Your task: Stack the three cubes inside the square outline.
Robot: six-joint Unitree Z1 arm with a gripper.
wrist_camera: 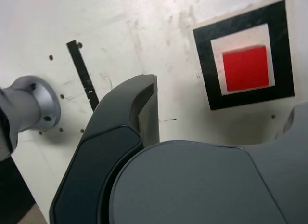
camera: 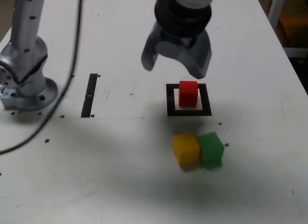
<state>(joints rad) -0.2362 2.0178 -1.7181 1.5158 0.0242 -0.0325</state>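
- The three cubes are all on the white desk [camera: 250, 185]: one red cube [camera: 188, 93], one yellow cube [camera: 186, 150] and one green cube [camera: 211, 149].
- The square outline [camera: 188, 112], a thick black border with a white centre, holds one cube only, the red one, which sits flat on the white centre within the border.
- In the wrist view the red cube [wrist_camera: 246, 68] shows white on all sides of it inside the square outline [wrist_camera: 204, 65], closer to one edge of the white than to the opposite one.
- The yellow and green cubes stand outside the outline, nearer the camera in the exterior view, side by side and touching; the yellow is on the exterior view's left, the green on its right.
- Nothing is stacked: each of the three cubes rests directly on the desk surface.
- The gripper [camera: 176, 64] hangs above and just behind the red cube in the exterior view, its two dark fingers [camera: 150, 53] spread wide apart and holding nothing; they are clear of the cube.
- In the wrist view one finger [wrist_camera: 134, 113] fills the foreground; the other only shows at the edge.
- One narrow black strip [camera: 89, 95] lies on the desk well to the exterior view's left of the outline.
- One silver arm base [camera: 26, 65] stands at the exterior view's left edge, with a black cable [camera: 72, 70] running past it across the desk.
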